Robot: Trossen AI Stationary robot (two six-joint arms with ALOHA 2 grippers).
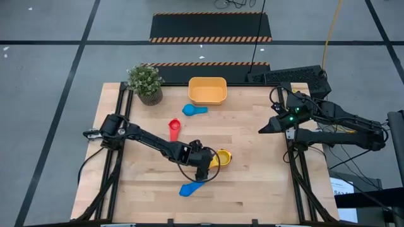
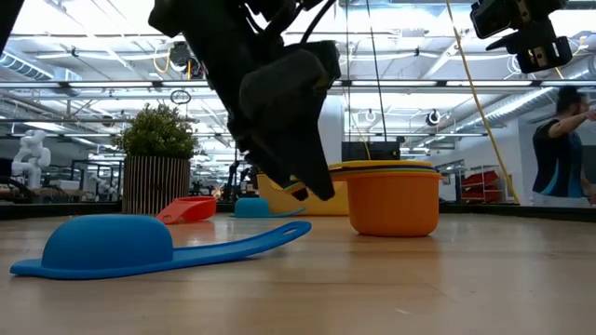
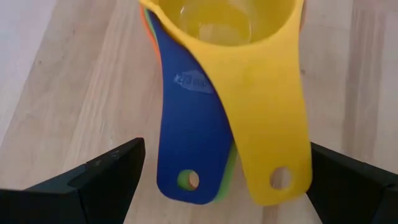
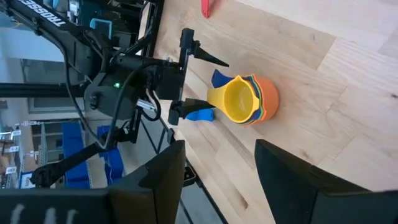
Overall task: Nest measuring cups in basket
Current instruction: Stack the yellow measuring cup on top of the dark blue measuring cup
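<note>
Left gripper (image 3: 217, 180) spread wide, straddling handles of nested plastic cup stack (image 3: 236, 81), yellow cup innermost; right gripper (image 1: 265, 129) parted, grasping nothing, at table's right edge.

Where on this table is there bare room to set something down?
Bare wood lies between the nested cup stack and the right gripper, and along the front edge. Crowded: around the left gripper, stack and blue cup.

Potted plant (image 1: 145, 84) stands upright at the far left corner of the wooden table (image 1: 252, 170); a person (image 2: 562, 149), apparently standing, in background.
</note>
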